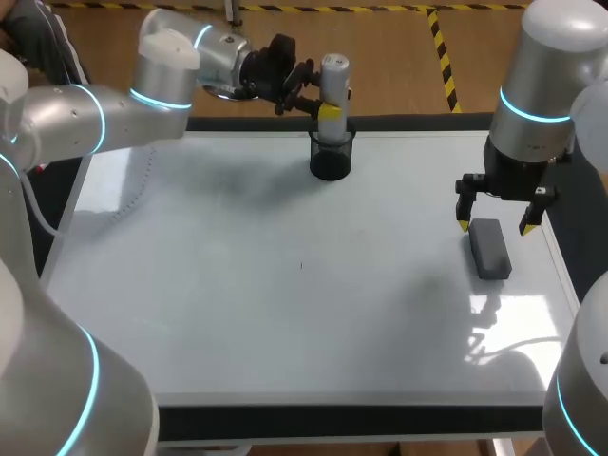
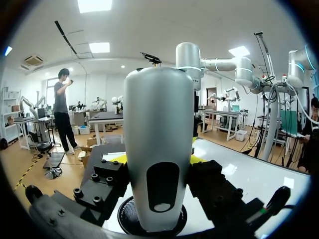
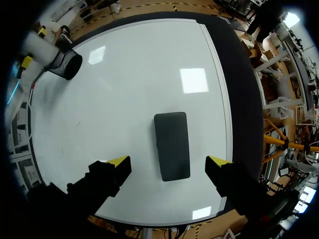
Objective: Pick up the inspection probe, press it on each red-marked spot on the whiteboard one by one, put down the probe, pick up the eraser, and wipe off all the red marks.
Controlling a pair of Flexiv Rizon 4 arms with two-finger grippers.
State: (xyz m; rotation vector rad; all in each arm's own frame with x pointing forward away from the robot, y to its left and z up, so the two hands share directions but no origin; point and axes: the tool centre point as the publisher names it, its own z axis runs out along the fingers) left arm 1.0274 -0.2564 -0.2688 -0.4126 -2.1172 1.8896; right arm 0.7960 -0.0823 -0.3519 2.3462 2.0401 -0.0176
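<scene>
Fingers of the left arm (image 1: pixel 329 112) clamp the inspection probe (image 1: pixel 333 78), its foot in the black cup (image 1: pixel 332 157) at upper middle. Right fingers (image 1: pixel 463 225), spread wide and empty, hover astride the eraser (image 1: pixel 490 249) at right. Pressing seems done; eraser pickup and wiping remain.

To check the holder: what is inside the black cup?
The lower end of the inspection probe, held by the left gripper, sits in the black cup. Its bottom is covered, so anything else inside cannot be seen.
</scene>
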